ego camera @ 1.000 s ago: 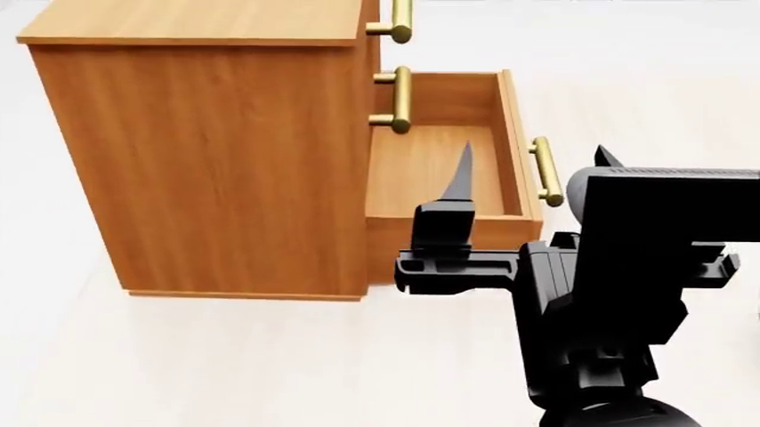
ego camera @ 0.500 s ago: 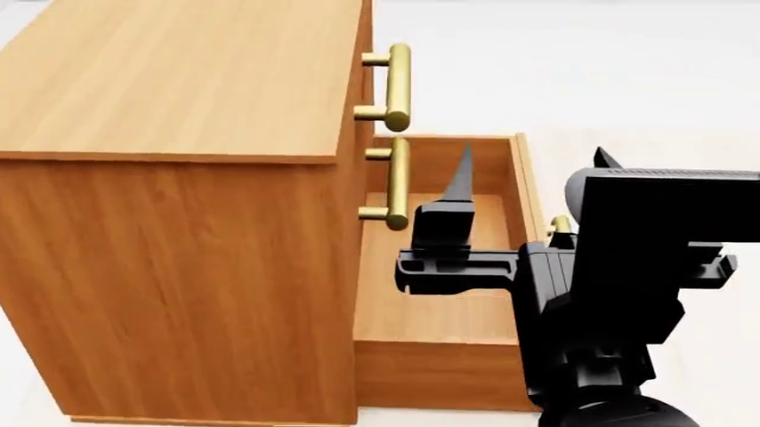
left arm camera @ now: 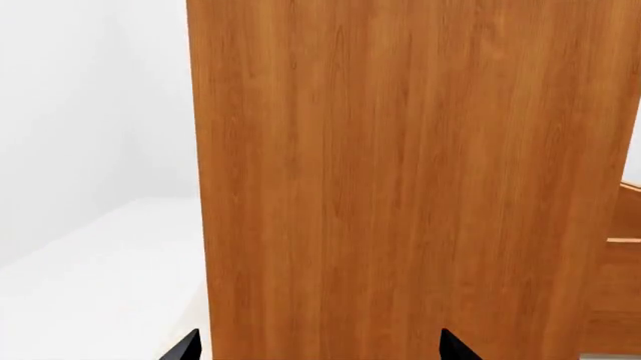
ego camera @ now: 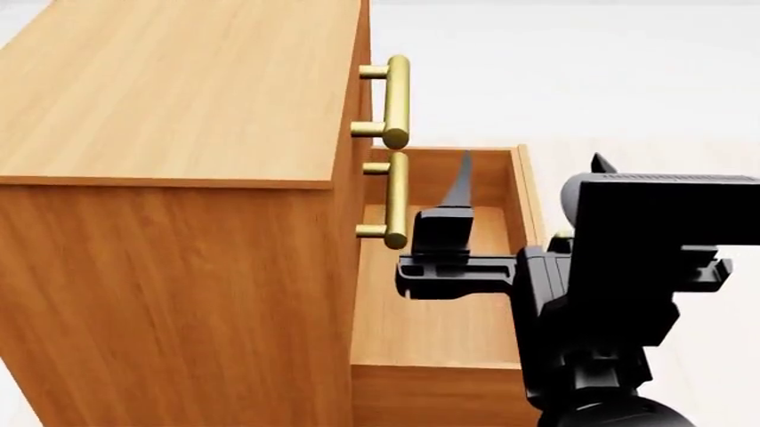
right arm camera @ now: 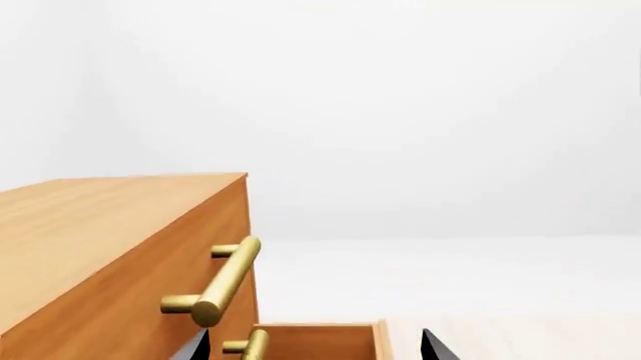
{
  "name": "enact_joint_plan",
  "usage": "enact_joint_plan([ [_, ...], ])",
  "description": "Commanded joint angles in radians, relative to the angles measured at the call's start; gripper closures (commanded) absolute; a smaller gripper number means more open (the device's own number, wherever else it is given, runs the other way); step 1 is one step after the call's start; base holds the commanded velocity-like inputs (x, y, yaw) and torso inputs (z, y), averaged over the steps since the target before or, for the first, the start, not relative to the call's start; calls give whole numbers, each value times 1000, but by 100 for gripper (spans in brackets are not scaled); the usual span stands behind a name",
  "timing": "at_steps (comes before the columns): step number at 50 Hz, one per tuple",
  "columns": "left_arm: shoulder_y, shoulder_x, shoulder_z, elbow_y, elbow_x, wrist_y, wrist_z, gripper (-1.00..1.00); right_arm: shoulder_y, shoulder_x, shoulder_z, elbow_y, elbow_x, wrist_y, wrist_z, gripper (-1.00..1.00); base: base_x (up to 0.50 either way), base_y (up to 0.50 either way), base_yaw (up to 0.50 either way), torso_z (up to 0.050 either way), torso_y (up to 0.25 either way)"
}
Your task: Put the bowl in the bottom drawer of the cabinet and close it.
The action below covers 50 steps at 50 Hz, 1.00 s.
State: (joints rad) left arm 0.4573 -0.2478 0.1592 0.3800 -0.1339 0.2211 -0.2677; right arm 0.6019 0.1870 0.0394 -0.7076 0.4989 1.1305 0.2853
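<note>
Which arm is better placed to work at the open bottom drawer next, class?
Right, probably. The right gripper hangs open above the pulled-out bottom drawer, while the left gripper faces the plain side of the cabinet. No bowl is in view.

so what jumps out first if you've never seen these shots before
The orange-brown wooden cabinet fills the head view's left, with two brass bar handles on its front. Below them the bottom drawer stands pulled open, and no bowl shows in the part of it that is visible. The black right gripper hangs over the drawer, jaws apart, holding nothing.
</note>
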Motion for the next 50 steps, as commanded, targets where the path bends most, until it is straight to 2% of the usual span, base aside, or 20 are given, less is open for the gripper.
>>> enact_joint_plan([
  [1, -2, -5, 5, 0, -2, 0, -6, -100, -20, 23, -24, 32, -16, -33, -3, -100, 0, 0, 0, 0, 0],
  [23, -4, -16, 17, -6, 1, 8, -23, -100, -9, 79, -106, 228, -122, -124, 8, -100, 0, 0, 0, 0, 0],
  [36, -4, -26, 23, -2, -9, 7, -32, -100, 46, 60, -92, 363, -119, -61, 34, -100, 0, 0, 0, 0, 0],
  [42, -6, -30, 26, -5, -9, 9, -36, -100, 75, 64, -88, 408, -72, 8, -7, -100, 0, 0, 0, 0, 0],
  [50, -6, -34, 31, -11, -8, 17, -41, -100, 94, 72, -111, 447, -70, 21, -19, -100, 0, 0, 0, 0, 0],
])
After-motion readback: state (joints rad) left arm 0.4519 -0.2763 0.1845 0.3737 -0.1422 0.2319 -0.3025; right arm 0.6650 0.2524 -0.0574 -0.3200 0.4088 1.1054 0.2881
